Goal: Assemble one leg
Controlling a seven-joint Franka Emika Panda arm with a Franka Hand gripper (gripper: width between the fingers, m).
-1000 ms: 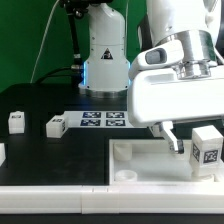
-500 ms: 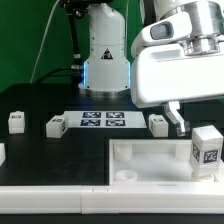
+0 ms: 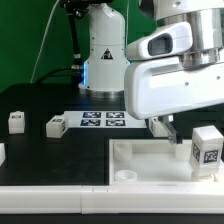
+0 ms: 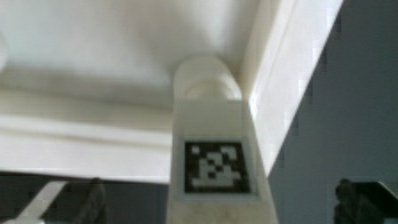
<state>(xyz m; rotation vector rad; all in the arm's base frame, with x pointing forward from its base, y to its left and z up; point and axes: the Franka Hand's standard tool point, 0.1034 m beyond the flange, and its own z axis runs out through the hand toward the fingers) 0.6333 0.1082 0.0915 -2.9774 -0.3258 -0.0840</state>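
One leg, a small white block with a square marker tag on its face, stands upright at the corner of the large white tray-like piece on the exterior view's right. My gripper hangs just above the tray, at the top of that leg. In the wrist view the same leg stands in the tray corner. My gripper is open there, with a dark finger well clear of the leg on each side. It holds nothing.
Two more legs lie on the black table at the exterior view's left. The marker board lies behind them, in front of the arm's base. A white piece shows at the left edge.
My gripper has risen a little and turned, still at the leg at the tray corner. That leg has stayed in place.
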